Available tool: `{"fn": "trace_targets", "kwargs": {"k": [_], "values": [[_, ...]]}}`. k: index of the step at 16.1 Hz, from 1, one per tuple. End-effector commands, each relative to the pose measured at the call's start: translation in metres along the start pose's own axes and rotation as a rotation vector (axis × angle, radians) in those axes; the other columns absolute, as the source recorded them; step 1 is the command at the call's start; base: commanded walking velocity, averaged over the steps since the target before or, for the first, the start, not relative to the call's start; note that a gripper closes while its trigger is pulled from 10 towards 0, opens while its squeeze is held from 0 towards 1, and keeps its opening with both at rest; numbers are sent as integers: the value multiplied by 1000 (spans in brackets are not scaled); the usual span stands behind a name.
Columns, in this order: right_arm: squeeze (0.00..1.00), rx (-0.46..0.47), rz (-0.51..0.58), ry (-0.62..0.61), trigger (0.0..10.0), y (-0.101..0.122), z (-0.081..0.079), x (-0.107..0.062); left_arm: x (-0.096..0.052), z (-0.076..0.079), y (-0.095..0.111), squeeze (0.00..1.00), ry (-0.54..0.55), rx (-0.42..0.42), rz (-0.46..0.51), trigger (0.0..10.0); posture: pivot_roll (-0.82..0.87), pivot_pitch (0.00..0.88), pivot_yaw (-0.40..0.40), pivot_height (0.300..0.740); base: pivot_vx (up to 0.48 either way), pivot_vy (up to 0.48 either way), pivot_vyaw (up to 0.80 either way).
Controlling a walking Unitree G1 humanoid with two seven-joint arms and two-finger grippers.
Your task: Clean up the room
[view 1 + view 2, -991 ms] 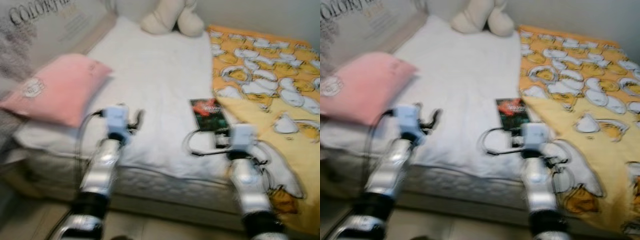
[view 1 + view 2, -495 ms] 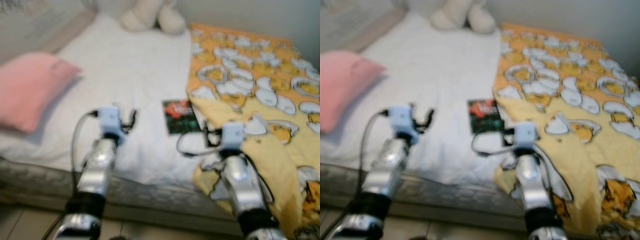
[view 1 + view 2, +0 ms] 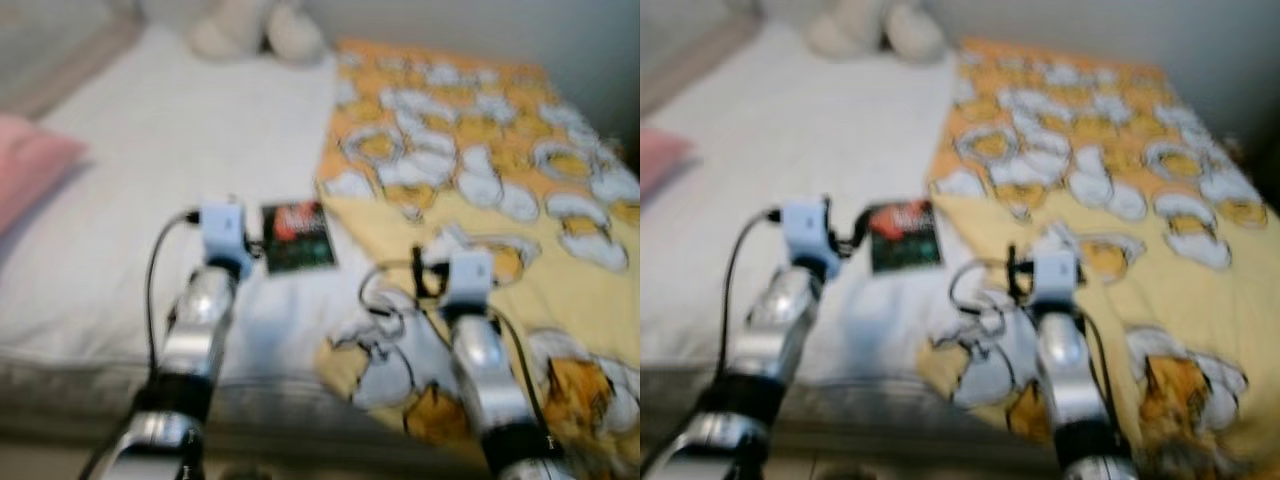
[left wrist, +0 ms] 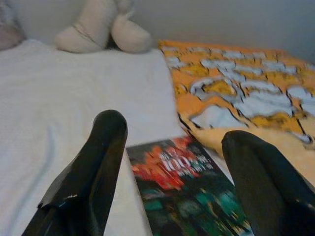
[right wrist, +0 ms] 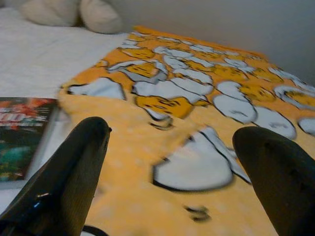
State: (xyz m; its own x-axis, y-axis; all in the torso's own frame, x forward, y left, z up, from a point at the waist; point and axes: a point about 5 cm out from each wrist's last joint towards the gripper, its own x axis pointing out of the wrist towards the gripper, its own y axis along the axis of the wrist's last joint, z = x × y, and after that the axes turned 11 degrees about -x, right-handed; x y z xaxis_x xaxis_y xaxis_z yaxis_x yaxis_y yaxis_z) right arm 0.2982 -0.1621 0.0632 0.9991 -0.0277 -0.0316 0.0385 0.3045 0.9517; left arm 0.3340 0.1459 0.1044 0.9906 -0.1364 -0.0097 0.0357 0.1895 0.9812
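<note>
A dark book (image 4: 184,189) lies flat on the white bed (image 3: 130,190), just beside the edge of the yellow blanket (image 5: 197,98). The left gripper (image 4: 172,162) hovers over the bed just left of the book, fingers spread apart. The right gripper (image 5: 170,162) hangs over the blanket, fingers also apart, with a cream stuffed toy (image 4: 101,29) by the far wall.

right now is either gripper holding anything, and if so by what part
Nothing is held. The left gripper is open above the white bed, beside the book, and the right gripper is open above the yellow blanket, with nothing between the fingers of either.
</note>
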Motion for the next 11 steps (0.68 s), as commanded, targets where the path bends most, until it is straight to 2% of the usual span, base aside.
{"fn": "trace_targets", "kwargs": {"k": [1,2,4,6,8,10,11], "values": [[0,-5,-8,-30,10000,-2,9,-1,2,10,-1,0,-34,-4,-7,10000,-9,0,-41,730,0,0,-731],[0,-5,-6,-31,10000,-2,9,-1,3,10,-1,0,-37,-5,-8,10000,-10,0,-41,730,0,0,-731],[0,-9,4,-34,10000,0,9,-1,7,11,2,0,-42,-19,-8,10000,-15,0,-40,730,0,0,0],[0,-13,8,-34,10000,1,9,-1,12,9,5,0,-41,-36,-8,10000,-17,0,-40,730,0,461,0],[0,-12,3,-32,10000,0,8,-2,15,16,7,0,-69,-12,-7,10000,-18,0,-37,730,381,187,0],[0,15,-23,-30,10000,-3,7,-2,16,18,7,0,-70,-27,-10,10000,-21,0,-32,730,480,0,-725],[0,1,-20,-34,10000,-3,7,-2,15,17,6,0,-71,-31,-7,10000,-22,0,-31,730,480,0,-700]]}}
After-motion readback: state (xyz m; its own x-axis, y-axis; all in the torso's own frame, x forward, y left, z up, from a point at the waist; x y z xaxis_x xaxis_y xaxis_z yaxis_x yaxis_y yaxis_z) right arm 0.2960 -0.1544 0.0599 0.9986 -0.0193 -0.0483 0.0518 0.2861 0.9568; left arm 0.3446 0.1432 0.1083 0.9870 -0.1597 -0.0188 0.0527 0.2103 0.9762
